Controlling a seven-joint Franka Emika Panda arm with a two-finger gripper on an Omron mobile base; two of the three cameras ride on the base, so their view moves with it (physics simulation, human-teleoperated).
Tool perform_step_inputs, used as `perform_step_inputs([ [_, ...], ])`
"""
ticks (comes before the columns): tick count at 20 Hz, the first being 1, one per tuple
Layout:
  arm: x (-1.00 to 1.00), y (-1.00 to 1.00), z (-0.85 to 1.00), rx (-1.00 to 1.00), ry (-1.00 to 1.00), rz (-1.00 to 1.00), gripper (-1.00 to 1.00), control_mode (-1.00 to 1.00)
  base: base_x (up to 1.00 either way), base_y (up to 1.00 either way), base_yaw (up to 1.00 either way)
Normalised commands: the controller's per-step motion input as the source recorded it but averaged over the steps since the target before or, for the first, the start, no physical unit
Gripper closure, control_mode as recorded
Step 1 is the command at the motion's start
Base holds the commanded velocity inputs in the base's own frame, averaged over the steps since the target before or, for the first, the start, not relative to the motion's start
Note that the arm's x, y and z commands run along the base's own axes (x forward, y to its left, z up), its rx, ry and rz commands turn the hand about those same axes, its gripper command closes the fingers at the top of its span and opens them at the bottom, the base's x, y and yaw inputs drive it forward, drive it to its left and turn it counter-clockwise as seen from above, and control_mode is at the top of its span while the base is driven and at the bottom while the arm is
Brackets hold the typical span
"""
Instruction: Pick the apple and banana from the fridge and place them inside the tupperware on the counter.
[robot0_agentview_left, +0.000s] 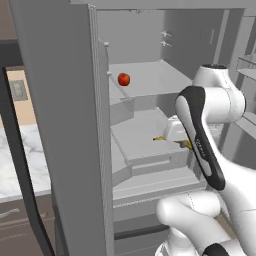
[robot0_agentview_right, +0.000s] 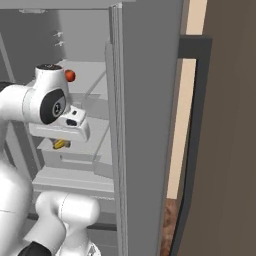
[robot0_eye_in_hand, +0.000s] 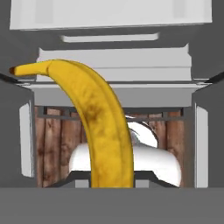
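Observation:
The yellow banana (robot0_eye_in_hand: 103, 127) rises from the bottom middle of the hand view and curves up to the left, with the fingertips showing on either side. My gripper (robot0_eye_in_hand: 111, 186) appears shut on it. In the left base view the hand (robot0_agentview_left: 176, 131) is over the fridge's middle shelf (robot0_agentview_left: 137, 137), with the banana's ends (robot0_agentview_left: 159, 138) sticking out on either side. The red apple (robot0_agentview_left: 123, 79) sits on the upper shelf, above and left of the hand, also the apple (robot0_agentview_right: 70, 75) just beside the arm's wrist in the right base view. The banana (robot0_agentview_right: 60, 144) hangs under the hand. The tupperware is out of view.
The open fridge (robot0_agentview_left: 65, 110) has tall grey walls close on both sides of the arm. A strip of marble counter (robot0_agentview_left: 32, 160) lies to the left beyond the door. Wood floor (robot0_eye_in_hand: 54, 144) shows below the shelves in the hand view.

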Motion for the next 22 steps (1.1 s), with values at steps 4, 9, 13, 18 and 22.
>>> perform_step_inputs([
  [4,-0.67,0.00,0.44,0.00,0.00,0.00,1.00,-1.00,0.00,0.00,0.00],
  [9,-0.35,0.00,0.27,0.00,0.00,0.00,1.00,1.00,-0.24,0.00,0.00],
  [13,0.00,0.00,0.00,0.00,0.00,0.00,1.00,1.00,-0.79,0.00,0.00],
  [18,0.00,0.00,0.00,0.00,0.00,0.00,1.00,1.00,-1.00,0.08,0.00],
  [22,0.00,0.00,0.00,0.00,0.00,0.00,1.00,1.00,-1.00,0.27,0.00],
])
